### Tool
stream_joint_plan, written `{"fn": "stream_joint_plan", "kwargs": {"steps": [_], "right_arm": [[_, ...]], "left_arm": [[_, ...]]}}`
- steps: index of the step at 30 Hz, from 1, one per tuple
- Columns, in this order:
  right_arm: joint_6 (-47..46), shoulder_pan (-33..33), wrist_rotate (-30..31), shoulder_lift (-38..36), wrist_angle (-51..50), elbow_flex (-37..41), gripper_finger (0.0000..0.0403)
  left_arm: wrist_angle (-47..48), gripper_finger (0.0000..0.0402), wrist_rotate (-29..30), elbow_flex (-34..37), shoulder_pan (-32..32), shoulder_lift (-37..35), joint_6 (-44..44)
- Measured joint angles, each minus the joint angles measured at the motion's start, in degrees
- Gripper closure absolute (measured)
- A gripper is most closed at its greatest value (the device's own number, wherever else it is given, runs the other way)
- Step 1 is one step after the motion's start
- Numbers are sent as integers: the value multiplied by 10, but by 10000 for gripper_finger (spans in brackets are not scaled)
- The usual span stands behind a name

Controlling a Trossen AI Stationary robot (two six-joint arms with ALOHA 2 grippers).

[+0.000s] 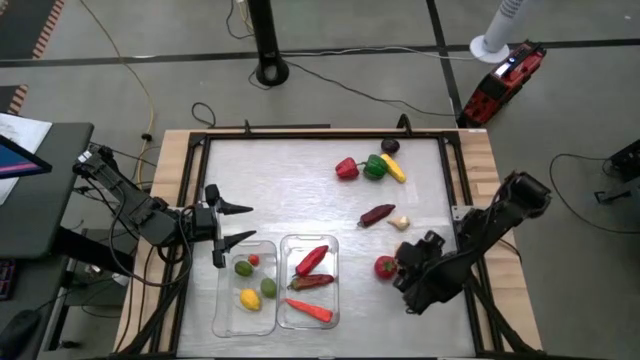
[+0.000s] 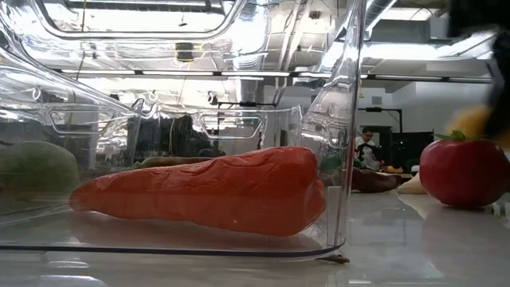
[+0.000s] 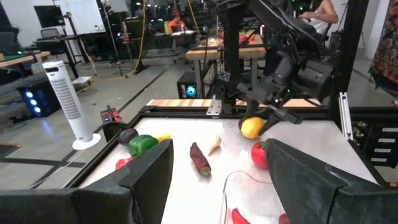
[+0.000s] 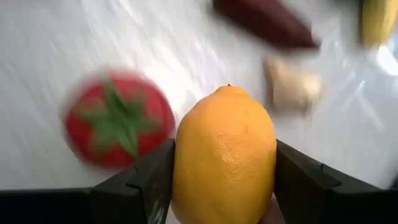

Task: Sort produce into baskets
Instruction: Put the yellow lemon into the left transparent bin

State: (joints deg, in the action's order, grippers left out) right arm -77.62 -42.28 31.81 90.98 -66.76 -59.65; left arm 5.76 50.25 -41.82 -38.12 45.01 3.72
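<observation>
Your right gripper (image 4: pixel 214 186) is clamped on a lemon (image 4: pixel 224 155), lifted off the table (image 1: pixel 300 170) at lower right of the high view, just beside the tomato (image 1: pixel 385 266). That height lets it clear the wall of the left basket (image 1: pixel 222 300), where round fruit lies; long pieces fill the right basket (image 1: pixel 335 300). Your left gripper (image 1: pixel 235 225) waits with fingers spread at that basket's upper left corner.

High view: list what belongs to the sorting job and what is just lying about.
Job: two bins, lemon in right pincer, tomato, eggplant, peppers, left pincer.
Lying about: fan, red device, floor cables.
</observation>
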Motion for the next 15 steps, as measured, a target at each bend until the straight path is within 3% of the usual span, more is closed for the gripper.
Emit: {"fn": "stream_joint_plan", "kwargs": {"steps": [4, 7, 12, 15], "right_arm": [[114, 45, 72, 0, 76, -30, 148], [260, 84, 89, 0, 225, -34, 148], [512, 133, 29, 2, 530, -34, 148], [606, 155, -17, 2, 658, -34, 147]], "left_arm": [[-1, 159, 0, 0, 0, 0, 0], [-1, 159, 1, 0, 0, 0, 0], [-1, 159, 1, 0, 0, 0, 0], [-1, 159, 1, 0, 0, 0, 0]]}}
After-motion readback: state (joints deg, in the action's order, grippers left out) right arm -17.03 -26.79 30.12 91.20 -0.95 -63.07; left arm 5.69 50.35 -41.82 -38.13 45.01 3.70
